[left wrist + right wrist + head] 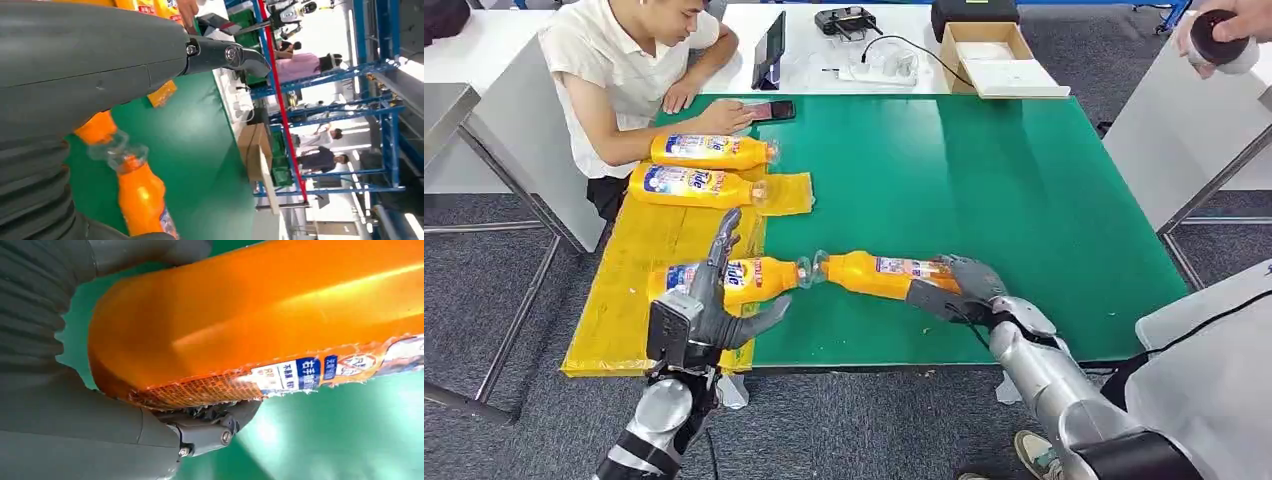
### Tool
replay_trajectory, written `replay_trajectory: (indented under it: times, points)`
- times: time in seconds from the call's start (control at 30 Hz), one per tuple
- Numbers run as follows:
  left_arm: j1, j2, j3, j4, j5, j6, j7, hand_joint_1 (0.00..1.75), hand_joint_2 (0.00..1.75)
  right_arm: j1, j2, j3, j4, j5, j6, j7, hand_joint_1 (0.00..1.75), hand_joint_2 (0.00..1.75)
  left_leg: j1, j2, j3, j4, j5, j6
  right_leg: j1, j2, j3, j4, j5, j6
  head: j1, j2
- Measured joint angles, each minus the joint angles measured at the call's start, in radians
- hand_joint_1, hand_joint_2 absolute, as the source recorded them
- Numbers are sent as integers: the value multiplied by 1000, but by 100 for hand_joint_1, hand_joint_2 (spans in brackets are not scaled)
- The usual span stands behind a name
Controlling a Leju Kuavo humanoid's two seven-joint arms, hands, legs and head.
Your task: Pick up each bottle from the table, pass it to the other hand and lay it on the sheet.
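— Right hand (952, 285)?
— Wrapped round the base of an orange bottle (879, 274) held above the green table (984, 180).
— Left hand (719, 300)?
— Fingers spread above a bottle on the yellow sheet (639, 260); contact unclear. Label print reads Tide.

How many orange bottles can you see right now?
4. Two far bottles on the yellow sheet, a third bottle under the left hand, a fourth bottle in the right hand.
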Motion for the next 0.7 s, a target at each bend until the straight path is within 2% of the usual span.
replay_trajectory:
  times: [0.13,0.2,0.4,0.47,0.6,0.7]
  points:
    - [23,-18,7,-11,11,167,-91,0,175,61,15,-42,-22,-166,-10,-202,175,175,0,-1,-2,0,0,0,0,0,-1,0,0,0,0,0]
    - [50,-29,17,-41,57,219,-114,0,175,103,27,-63,-61,-222,-29,-243,175,175,0,-1,-4,0,0,0,0,0,-3,0,0,0,0,0]
    - [97,-44,30,-92,126,259,-124,0,175,182,52,-102,-151,-318,-47,-267,175,175,0,-4,-9,0,0,0,0,-1,-6,0,0,0,0,0]
    - [120,-50,32,-107,154,287,-138,0,175,233,65,-135,-229,-405,-94,-273,175,175,0,-6,-11,0,0,0,-1,-1,-7,0,-1,1,0,0]
    - [162,-51,28,-129,154,325,-160,0,175,301,78,-187,-372,-477,-238,-254,175,175,0,-6,-14,0,0,0,-1,-2,-11,0,-1,1,0,0]
    - [182,-50,15,-139,155,325,-160,0,175,331,80,-213,-440,-492,-253,-251,175,175,0,-6,-15,0,0,0,-1,-2,-12,0,-1,1,0,0]
